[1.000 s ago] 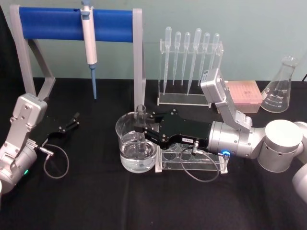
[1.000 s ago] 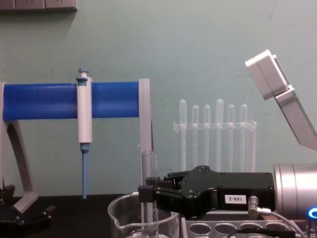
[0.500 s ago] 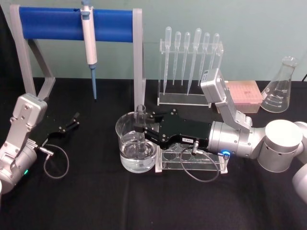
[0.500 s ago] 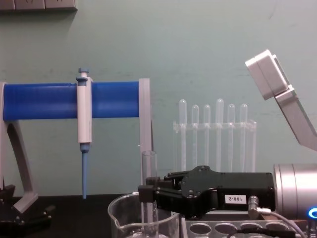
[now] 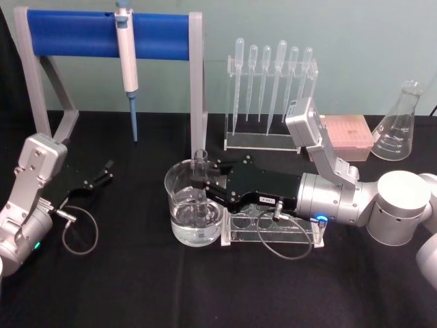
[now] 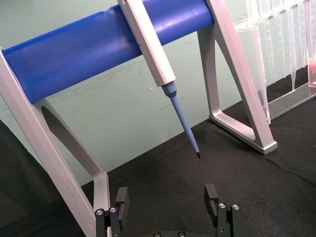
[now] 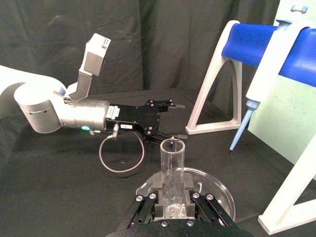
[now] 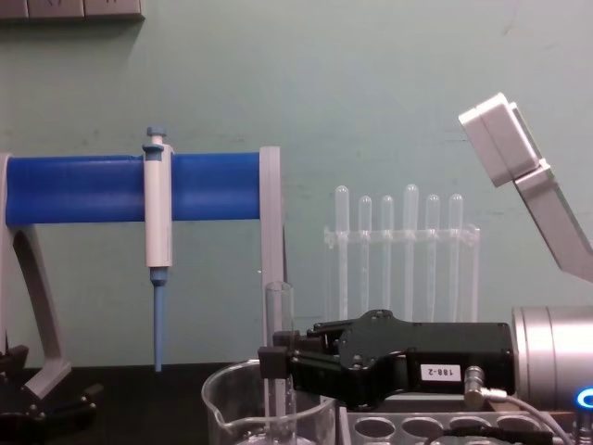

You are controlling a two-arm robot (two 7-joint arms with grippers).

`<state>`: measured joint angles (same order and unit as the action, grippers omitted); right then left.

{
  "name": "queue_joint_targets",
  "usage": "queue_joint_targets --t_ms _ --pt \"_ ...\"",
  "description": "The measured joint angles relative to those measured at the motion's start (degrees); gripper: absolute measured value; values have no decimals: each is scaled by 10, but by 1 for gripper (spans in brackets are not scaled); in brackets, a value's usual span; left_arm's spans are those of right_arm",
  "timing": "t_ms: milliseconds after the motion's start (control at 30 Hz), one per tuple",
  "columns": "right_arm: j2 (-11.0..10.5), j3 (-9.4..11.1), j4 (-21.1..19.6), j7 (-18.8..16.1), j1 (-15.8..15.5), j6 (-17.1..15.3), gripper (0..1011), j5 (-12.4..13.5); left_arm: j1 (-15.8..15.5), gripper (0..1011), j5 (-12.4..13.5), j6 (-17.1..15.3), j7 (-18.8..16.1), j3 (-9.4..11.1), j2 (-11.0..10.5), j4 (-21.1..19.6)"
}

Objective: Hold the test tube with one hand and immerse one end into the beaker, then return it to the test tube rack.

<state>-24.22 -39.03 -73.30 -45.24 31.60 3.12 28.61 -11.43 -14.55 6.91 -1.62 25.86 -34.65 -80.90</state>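
right gripper (image 5: 203,183) is reaching over the beaker (image 5: 176,198) from its right, clenching the test tube (image 5: 200,161) | test tube is standing upright inside the beaker, lower end dipping into the clear liquid (image 5: 188,229), open rim rising above the beaker's rim | test tube rack (image 5: 300,237) is sitting just right of the beaker | left gripper (image 5: 104,173) is resting well left of the beaker, fingers spread, grasping nothing
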Motion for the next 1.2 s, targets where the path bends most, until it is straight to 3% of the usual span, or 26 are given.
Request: queue_joint_targets --t_ms 1200 --pt "0 0 0 0 0 0 233 0 0 1000 0 0 0 0 0 0"
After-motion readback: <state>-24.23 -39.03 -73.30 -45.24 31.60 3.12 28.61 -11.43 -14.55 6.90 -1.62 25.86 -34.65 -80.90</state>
